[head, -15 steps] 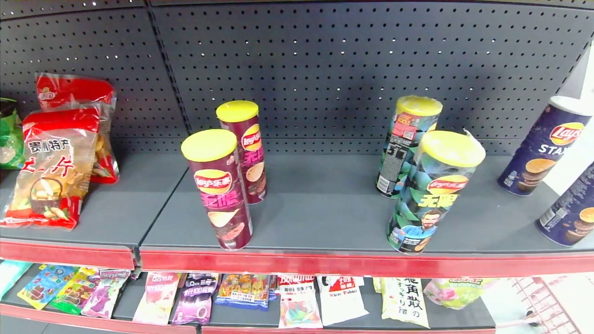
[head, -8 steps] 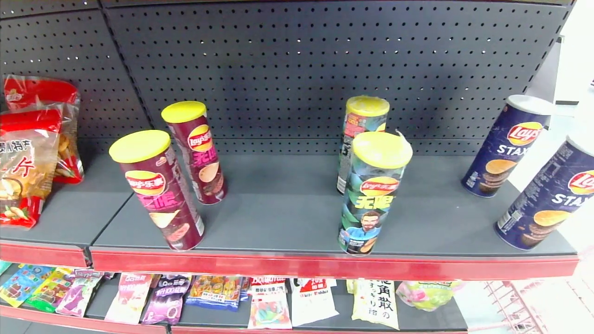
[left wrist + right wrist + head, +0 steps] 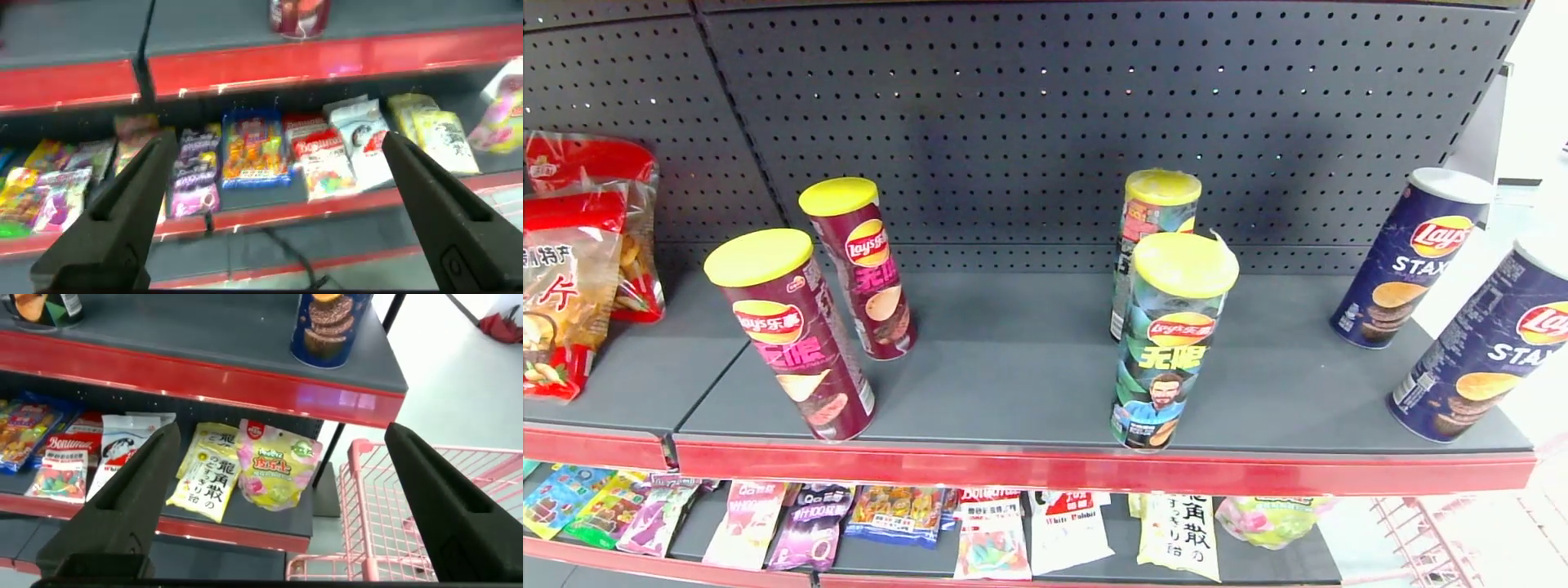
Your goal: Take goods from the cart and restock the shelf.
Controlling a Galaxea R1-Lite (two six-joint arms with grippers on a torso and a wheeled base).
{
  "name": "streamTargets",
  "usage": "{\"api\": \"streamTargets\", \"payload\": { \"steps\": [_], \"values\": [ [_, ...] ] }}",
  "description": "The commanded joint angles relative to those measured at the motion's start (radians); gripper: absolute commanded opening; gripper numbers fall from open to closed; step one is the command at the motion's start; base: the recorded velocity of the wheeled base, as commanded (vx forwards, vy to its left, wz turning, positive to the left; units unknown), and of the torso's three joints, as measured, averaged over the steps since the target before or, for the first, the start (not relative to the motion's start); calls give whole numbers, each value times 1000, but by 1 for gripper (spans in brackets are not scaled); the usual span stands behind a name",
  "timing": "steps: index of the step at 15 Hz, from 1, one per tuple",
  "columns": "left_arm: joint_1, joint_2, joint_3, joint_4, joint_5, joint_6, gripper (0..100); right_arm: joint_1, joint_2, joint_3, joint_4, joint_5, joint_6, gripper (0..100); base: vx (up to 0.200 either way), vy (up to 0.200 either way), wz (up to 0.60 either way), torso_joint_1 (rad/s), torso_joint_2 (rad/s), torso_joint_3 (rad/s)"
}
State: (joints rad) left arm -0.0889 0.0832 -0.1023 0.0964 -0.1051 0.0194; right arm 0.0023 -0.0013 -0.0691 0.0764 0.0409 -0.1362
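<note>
The pink cart (image 3: 425,514) stands on the floor by the right end of the shelf (image 3: 1029,359); I cannot tell what it holds. On the shelf, three pairs of chip cans stand upright, each with one near the front edge and one behind: maroon cans (image 3: 792,327), green cans (image 3: 1172,335) and blue cans (image 3: 1409,257). Bags (image 3: 564,278) lean at the left. Packets (image 3: 988,531) lie along the lower shelf (image 3: 245,216). The left gripper (image 3: 278,147) hangs before it, jaws wide and empty. The right gripper (image 3: 283,433), also spread and empty, hangs near the cart.
</note>
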Motion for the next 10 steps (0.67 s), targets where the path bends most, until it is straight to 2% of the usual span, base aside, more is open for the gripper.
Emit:
{"api": "streamTargets", "payload": {
  "steps": [1, 2, 3, 4, 5, 7, 8, 9, 10],
  "values": [
    [0, 3, 102, -196, -73, -105, 100, 1, 1, 12, -9, -1, 1, 100, 0, 0, 0, 0, 0, 0],
    [0, 3, 102, -182, -39, -99, 100, 1, 1, 17, -18, -10, 7, 100, 0, 0, 0, 0, 0, 0],
    [0, 3, 102, -158, 139, -61, 100, 1, 1, 20, -27, -53, 67, 100, 0, 0, 0, 0, 0, 0],
    [0, 3, 102, -158, 179, -61, 100, 1, 1, 20, -27, -116, 142, 100, 0, 0, 0, 0, 0, 0],
    [0, 3, 102, -158, 183, -55, 100, -1, 1, 19, -27, -157, 168, 100, 0, 0, 0, 0, 0, 0],
    [3, 9, 101, -153, 200, -47, 100, -1, 1, 20, -26, -151, 150, 100, 0, 0, 0, 0, 0, 0],
    [48, 10, 99, -150, 209, -45, 100, 1, 1, 20, -26, -58, 35, 100, 0, 0, 0, 0, 0, 0],
    [92, 0, 98, -149, 203, -45, 100, 1, 1, 23, -27, 13, -11, 100, 0, 0, 0, 0, 0, 0],
    [101, -23, 96, -147, 179, -53, 100, 1, 1, 23, -27, 19, 1, 100, 0, 0, 0, 0, 0, 0]
  ]
}}
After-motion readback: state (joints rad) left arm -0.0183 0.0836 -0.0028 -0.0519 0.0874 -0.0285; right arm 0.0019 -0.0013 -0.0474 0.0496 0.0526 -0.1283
